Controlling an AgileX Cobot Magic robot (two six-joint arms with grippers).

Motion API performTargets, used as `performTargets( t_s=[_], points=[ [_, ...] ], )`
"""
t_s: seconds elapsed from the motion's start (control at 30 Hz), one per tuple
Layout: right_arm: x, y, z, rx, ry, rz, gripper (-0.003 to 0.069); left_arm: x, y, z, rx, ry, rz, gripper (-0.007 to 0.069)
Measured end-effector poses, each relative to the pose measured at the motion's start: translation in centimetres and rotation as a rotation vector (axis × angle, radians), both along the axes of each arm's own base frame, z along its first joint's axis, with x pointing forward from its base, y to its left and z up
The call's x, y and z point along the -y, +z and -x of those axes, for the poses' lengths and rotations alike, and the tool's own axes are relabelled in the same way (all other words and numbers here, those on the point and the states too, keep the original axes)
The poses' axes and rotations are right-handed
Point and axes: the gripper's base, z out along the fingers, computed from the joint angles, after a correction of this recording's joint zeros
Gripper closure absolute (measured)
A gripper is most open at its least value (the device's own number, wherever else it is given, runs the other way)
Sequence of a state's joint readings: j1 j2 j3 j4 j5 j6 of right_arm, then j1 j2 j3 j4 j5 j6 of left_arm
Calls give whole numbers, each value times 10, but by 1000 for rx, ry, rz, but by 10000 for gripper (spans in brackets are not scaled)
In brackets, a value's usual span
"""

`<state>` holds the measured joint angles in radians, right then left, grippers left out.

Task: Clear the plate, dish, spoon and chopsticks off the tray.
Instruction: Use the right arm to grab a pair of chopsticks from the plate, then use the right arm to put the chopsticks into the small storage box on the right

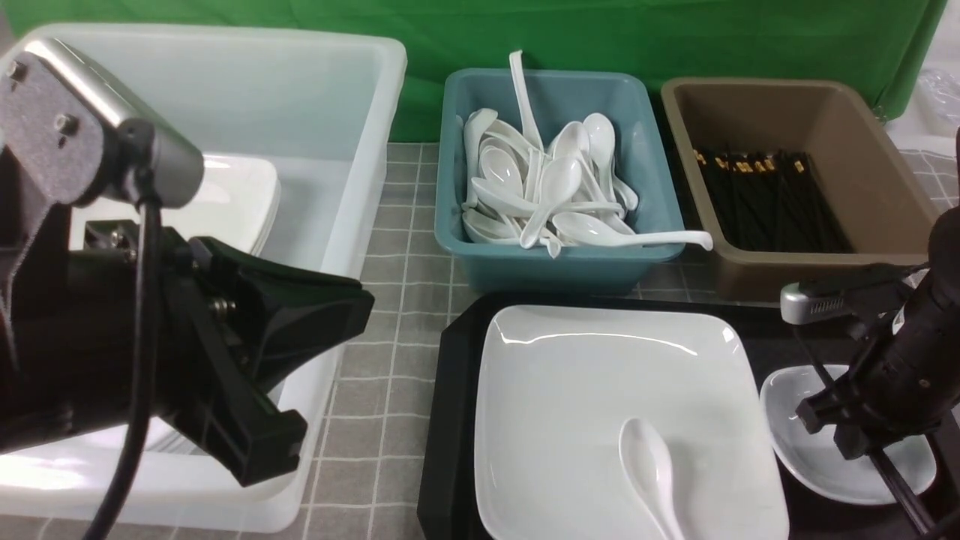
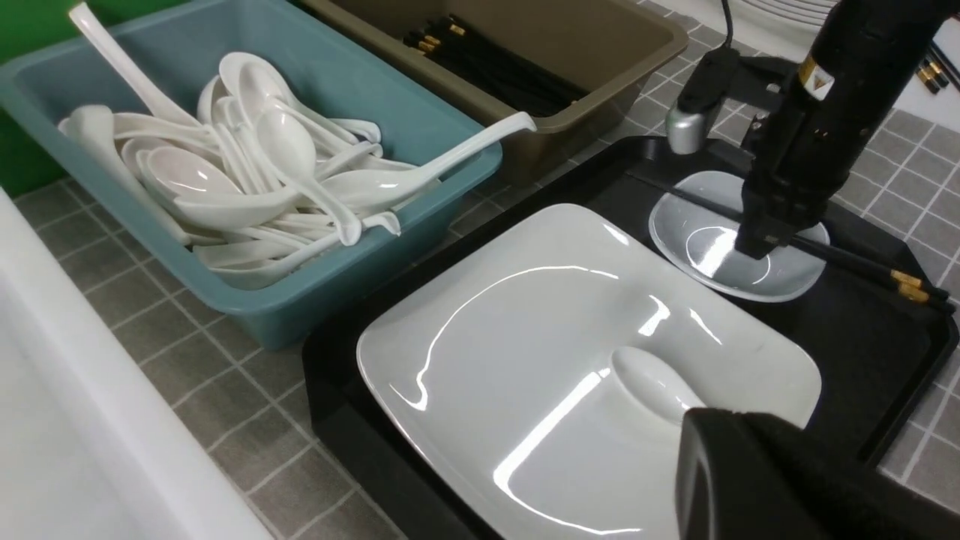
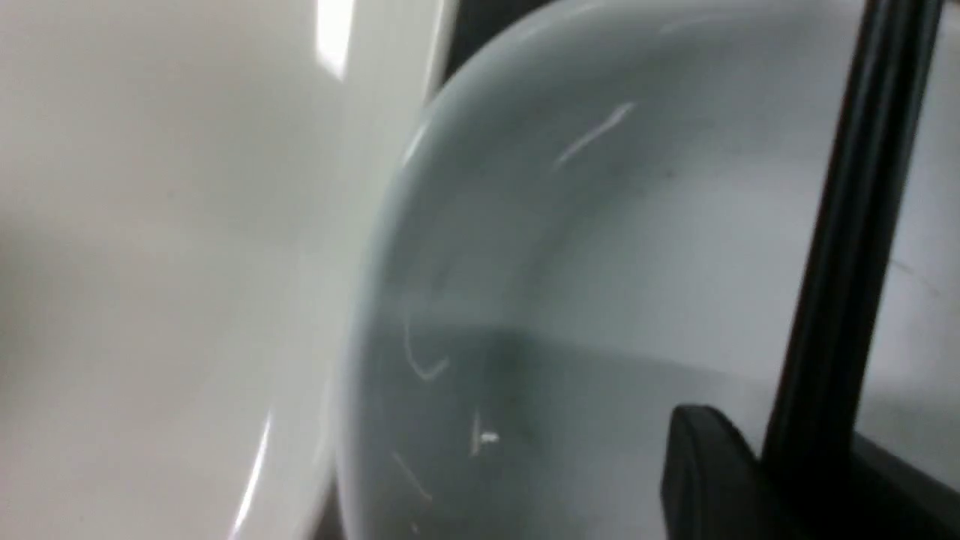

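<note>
I take the plate (image 1: 570, 420) as the centre of my clock, 12 being straight ahead in the front view. It lies flat on the tray (image 1: 454, 420), and on it rests the spoon (image 1: 649, 457), toward 5 o'clock. The dish (image 1: 799, 450) is also on the tray, just beside the plate at 3 o'clock. My right gripper (image 1: 862, 442) is low over this dish, and its jaws are clamped on the chopsticks (image 1: 904, 487), which cross above the dish from about 11 to 5 o'clock. Whether they touch its rim, I cannot tell.

My left gripper (image 1: 364, 304) is at 10 o'clock, near the wall of the white tub (image 1: 367, 142); its jaws are together and they hold nothing. In the white tub I see some white plates (image 1: 240, 195). The blue tub (image 1: 555, 270) with many spoons (image 1: 559, 184) stands at 12 o'clock, and the brown tub (image 1: 862, 165) with black chopsticks (image 1: 784, 214) at 1 o'clock.
</note>
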<state>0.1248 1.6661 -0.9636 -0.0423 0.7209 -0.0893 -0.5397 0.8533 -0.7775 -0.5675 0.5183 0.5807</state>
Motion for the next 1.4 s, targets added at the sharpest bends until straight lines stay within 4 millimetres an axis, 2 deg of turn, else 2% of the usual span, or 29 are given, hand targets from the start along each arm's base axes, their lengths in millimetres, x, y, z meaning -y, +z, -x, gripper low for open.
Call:
performTargets(
  t_s=[0.23,0.33,0.43,0.53,0.57,0.63,0.67,0.73,0.87,0.97,1.0,1.07,1.1,1.2,1.27,1.33,1.4],
  points=[
    [-4,45,29,-6,49,-60,538,-1,2,-2,25,17,9,604],
    [-16,66,43,35,118,-167,538,-1,4,-3,45,31,21,604],
    [-31,88,48,123,168,-311,538,-1,6,-5,63,48,40,604],
    [-35,115,25,287,138,-382,538,-2,10,-7,88,74,74,604],
    [-35,115,25,286,137,-382,538,-2,10,-8,90,76,76,604],
    [-27,137,-17,465,44,-407,538,-3,13,-9,108,98,108,604],
    [-26,135,-20,468,35,-408,538,-3,13,-9,108,98,108,604],
    [-16,144,-67,615,-51,-433,538,-2,14,-9,104,102,123,604],
    [-1,145,-131,758,-144,-444,538,-2,14,-9,104,98,120,604],
    [8,134,-170,814,-181,-436,538,-3,15,-10,140,98,105,604],
    [11,124,-182,811,-192,-431,538,-3,16,-11,159,102,102,604],
    [14,112,-194,806,-194,-409,510,-4,18,-12,191,114,104,604],
    [14,112,-194,808,-193,-410,504,-4,18,-12,193,115,104,604],
    [16,99,-198,768,-188,-393,381,-5,19,-13,206,119,104,604],
    [16,98,-196,736,-167,-380,263,-4,19,-13,220,111,87,604],
    [16,110,-186,698,-123,-349,217,-4,19,-13,232,105,74,604],
    [17,128,-171,665,-73,-304,235,-5,19,-13,240,104,70,604]
  ],
)
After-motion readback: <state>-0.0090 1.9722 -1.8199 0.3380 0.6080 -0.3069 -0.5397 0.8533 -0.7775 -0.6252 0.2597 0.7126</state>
